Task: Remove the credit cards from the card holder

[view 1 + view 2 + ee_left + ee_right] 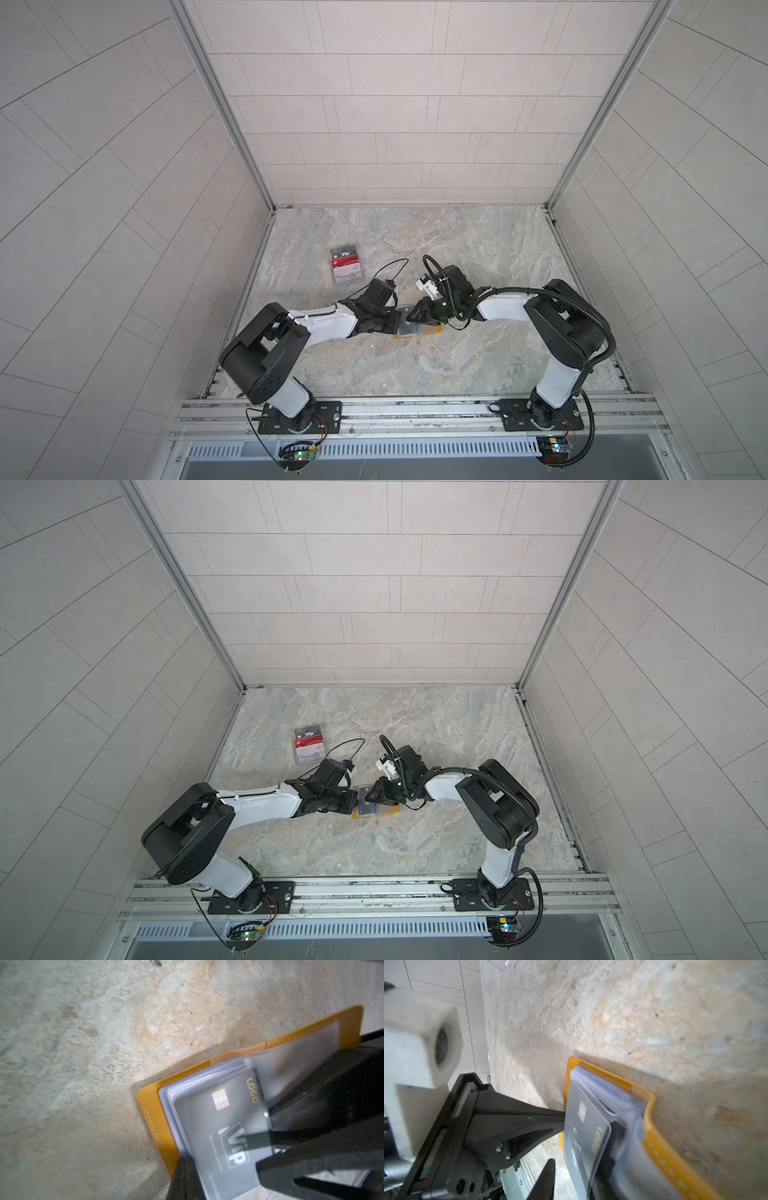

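Two hands are nose to nose over the holder (158, 1122), which lies open on the desk (415, 249), a bit toward 6 o'clock from the middle in both top views, yellow cover down and clear sleeves up. The left hand (560, 1118) reaches in from 9 o'clock with its jaws closed right down to a single point. That point sits on the edge of the top sleeve (166, 1097), and I can't tell if it's pinching the plastic or just pressing on it. The right hand (411, 319) reaches in from 3 o'clock, jaws only a little apart, one finger on each side of the grey card (197, 1122) at the sleeve's mouth. It doesn't look clamped to me, since the right wrist view shows a sliver of gap by the near finger. The card is in that sleeve with its chip and "Vip" showing through, but I can't say how far out it sticks. My read is that it's about to grab and pull. If the right hand bites the plastic along with the card, the pull will likely drag the sleeve and the whole light holder instead of sliding the card free. The left tip has a tiny footprint on slick plastic, so it could skid off and leave nothing anchored. The card is thin and glossy too, so a shallow grip may just slip. The fingers are also close enough to bump each other. The stand (347, 270) sits well apart at 10 o'clock, out of the way. I can't see whether the lower sleeves hide anything.
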Motion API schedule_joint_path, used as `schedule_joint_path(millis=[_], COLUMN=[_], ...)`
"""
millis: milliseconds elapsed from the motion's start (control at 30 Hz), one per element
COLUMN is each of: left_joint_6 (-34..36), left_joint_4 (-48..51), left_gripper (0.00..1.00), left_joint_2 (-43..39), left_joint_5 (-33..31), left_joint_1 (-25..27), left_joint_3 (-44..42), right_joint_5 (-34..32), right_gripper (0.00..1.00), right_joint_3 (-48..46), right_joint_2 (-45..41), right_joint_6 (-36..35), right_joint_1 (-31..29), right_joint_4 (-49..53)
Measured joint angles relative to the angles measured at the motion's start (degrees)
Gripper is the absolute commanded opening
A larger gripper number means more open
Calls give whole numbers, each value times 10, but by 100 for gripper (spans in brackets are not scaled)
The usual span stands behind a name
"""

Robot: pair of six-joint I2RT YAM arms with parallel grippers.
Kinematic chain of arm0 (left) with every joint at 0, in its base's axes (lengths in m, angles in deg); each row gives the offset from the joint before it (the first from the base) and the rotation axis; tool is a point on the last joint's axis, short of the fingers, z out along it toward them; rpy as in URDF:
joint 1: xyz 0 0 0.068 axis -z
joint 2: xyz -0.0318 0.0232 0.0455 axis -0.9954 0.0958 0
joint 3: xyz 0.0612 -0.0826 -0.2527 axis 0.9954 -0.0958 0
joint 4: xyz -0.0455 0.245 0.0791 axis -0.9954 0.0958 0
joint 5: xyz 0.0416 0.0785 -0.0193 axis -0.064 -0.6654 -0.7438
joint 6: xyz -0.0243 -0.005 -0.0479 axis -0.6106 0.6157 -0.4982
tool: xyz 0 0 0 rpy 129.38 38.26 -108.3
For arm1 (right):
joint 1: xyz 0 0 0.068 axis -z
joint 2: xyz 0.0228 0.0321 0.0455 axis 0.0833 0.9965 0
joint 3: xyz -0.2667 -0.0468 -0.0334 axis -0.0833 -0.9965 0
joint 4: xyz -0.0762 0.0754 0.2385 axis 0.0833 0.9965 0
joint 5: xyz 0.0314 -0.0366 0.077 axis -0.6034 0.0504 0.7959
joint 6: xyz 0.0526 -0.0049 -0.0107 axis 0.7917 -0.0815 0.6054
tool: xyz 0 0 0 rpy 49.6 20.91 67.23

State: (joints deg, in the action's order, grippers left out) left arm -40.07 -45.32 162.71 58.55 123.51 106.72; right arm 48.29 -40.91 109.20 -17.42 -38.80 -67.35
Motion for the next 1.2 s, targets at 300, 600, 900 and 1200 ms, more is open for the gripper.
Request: schedule_joint_path(millis=[300,600,900,1200], left_joint_6=[0,0,0,-2], left_joint_4=[6,5,5,7], left_gripper=[2,2,3,3], left_joint_2=[0,0,0,-2], left_joint_5=[-10,-15,-19,-35], left_joint_1=[0,1,3,3], left_joint_3=[3,3,3,3], right_joint_5=[-2,-19,2,0], right_gripper=[32,31,31,31], right_joint_3=[10,34,-15,-19], right_joint_2=[6,2,-5,3], right_joint_6=[-15,-79,-18,18], right_joint_1=[-1,-8,-7,-12], right_joint_4=[15,85,-18,-63])
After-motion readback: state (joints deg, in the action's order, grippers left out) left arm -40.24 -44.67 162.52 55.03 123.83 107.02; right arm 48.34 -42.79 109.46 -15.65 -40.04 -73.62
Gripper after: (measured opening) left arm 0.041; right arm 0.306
